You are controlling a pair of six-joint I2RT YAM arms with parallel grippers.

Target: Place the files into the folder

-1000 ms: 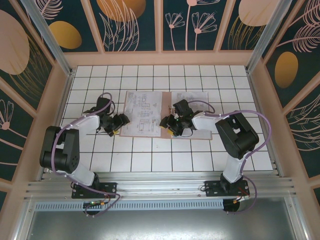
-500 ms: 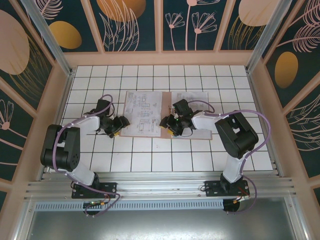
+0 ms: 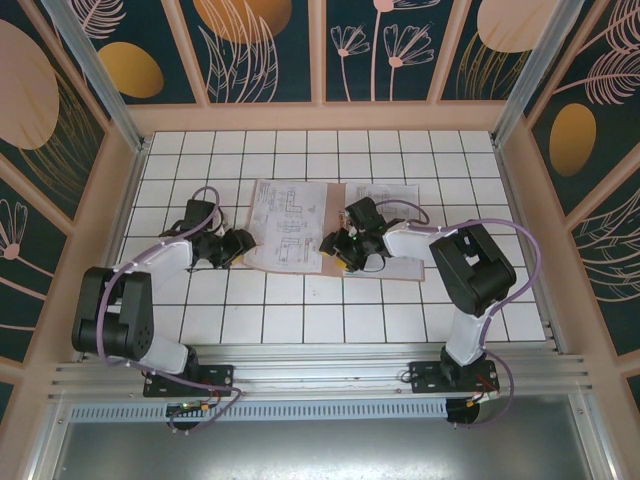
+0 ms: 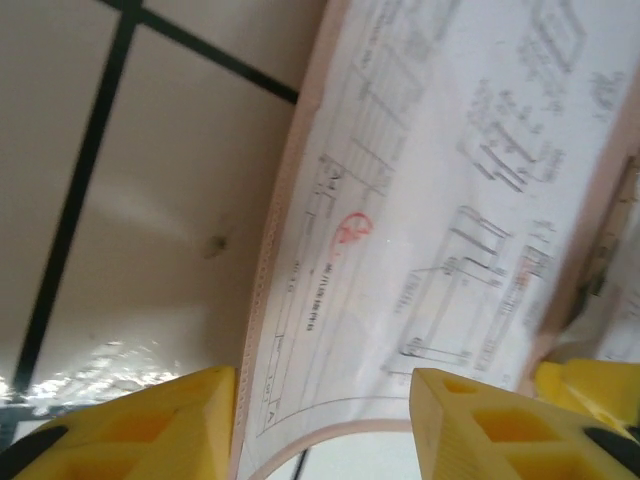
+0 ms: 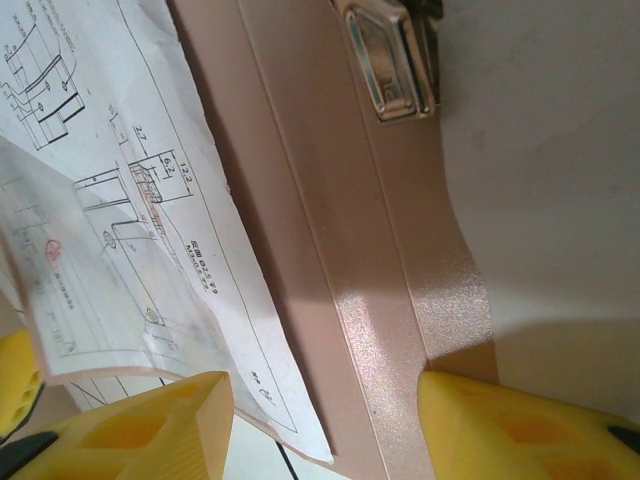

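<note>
- The folder [image 3: 331,205] is lying open in the middle of the table [image 3: 270,320], its brown card showing along the centre fold and the near edge.
- The files [image 3: 285,220], white sheets printed with black line drawings, are covering the folder's left half. More printed sheets [image 3: 385,195] are lying on its right half, partly under the right arm.
- The right wrist view is showing dimension figures on one drawing, "6.2" among them, and a small red stamp [image 5: 55,262]. The other lettering is too fine to read.
- The left wrist view is showing the same kind of red stamp [image 4: 352,230] beside a line of tiny print, blurred past reading.
- A metal clip [image 5: 395,55] is sitting on the centre fold, plain in the right wrist view and lost under the arm from above.
- The left gripper [image 3: 238,247] is sitting at the folder's left edge with its yellow fingers [image 4: 140,425] about half open. The curled edge of sheet and card is lying between them, and I cannot tell whether either finger is touching it.
- The right gripper [image 3: 338,250] is hovering low over the centre fold, its fingers [image 5: 150,425] about half open with nothing gripped, a sheet corner and bare card showing between them.
</note>
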